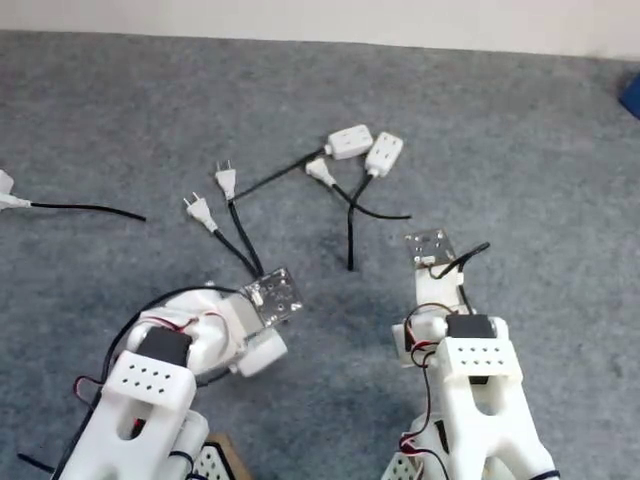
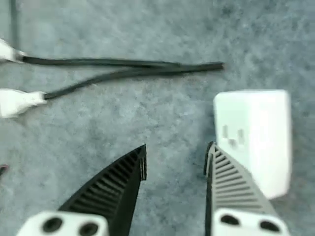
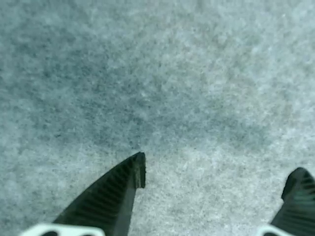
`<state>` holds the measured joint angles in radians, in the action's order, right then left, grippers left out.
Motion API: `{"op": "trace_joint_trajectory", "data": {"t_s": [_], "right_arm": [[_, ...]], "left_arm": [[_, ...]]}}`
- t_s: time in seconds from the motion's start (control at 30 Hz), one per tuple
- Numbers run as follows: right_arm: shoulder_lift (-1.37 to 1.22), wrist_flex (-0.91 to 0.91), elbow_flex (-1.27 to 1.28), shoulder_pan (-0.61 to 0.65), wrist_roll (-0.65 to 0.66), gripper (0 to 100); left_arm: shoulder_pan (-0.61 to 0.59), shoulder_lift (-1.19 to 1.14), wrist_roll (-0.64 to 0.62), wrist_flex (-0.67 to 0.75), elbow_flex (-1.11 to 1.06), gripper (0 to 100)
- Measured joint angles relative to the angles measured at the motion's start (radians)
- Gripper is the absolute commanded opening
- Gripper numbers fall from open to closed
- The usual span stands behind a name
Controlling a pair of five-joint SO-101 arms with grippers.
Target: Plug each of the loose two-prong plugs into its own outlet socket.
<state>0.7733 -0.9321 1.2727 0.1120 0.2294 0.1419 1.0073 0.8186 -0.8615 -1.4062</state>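
You see speckled grey carpet (image 1: 120, 120), white plugs (image 1: 226, 180) on black cords (image 2: 98, 62), white outlet sockets (image 1: 349, 142), your white arms (image 1: 150, 385), black ridged fingers (image 2: 118, 179) on your left gripper (image 2: 176, 147)

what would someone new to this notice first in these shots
Black cords sprawl across the middle of the grey carpet, with two loose plugs lying left of a pair of white outlet sockets. Nearer the camera, the left pincer stands open beside a white socket block. The right pincer is open over bare carpet.
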Motion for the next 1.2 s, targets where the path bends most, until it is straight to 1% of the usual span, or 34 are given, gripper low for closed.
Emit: {"op": "trace_joint_trajectory", "data": {"t_s": [0.13,0.2,0.3,0.33,0.4,0.5,0.57,0.63,0.7,0.8,1.0,1.1,1.2], "right_arm": [[0.000,0.000,0.000,0.000,0.000,41.4],[0.000,0.000,0.000,0.000,0.000,41.4],[0.000,0.000,0.000,0.000,0.000,41.4],[0.000,0.000,0.000,0.000,0.000,41.4],[0.000,0.000,0.000,0.000,0.000,41.4],[0.000,0.000,0.000,0.000,0.000,41.4],[0.000,0.000,0.000,0.000,0.000,41.4],[0.000,0.000,0.000,0.000,0.000,41.4],[0.000,0.000,0.000,0.000,0.000,41.4],[0.000,0.000,0.000,0.000,0.000,41.4],[0.000,0.000,0.000,0.000,0.000,41.4],[0.000,0.000,0.000,0.000,0.000,41.4],[0.000,0.000,0.000,0.000,0.000,41.4]], "left_arm": [[0.031,-0.002,-0.002,-0.003,-0.035,21],[0.097,0.003,-0.021,0.000,-0.055,21],[0.210,0.009,-0.091,-0.009,-0.058,21],[0.238,0.008,-0.106,-0.017,-0.051,21],[0.252,0.006,-0.120,-0.046,-0.003,21],[0.196,0.006,-0.123,-0.126,0.130,21],[0.181,0.006,-0.123,-0.203,0.233,21],[0.193,0.006,-0.129,-0.288,0.305,21],[0.222,0.006,-0.140,-0.370,0.330,21],[0.276,0.006,-0.196,-0.440,0.334,21],[0.374,0.006,-0.258,-0.448,0.270,21],[0.381,0.006,-0.258,-0.448,0.258,21],[0.382,0.006,-0.256,-0.404,0.209,21]]}}
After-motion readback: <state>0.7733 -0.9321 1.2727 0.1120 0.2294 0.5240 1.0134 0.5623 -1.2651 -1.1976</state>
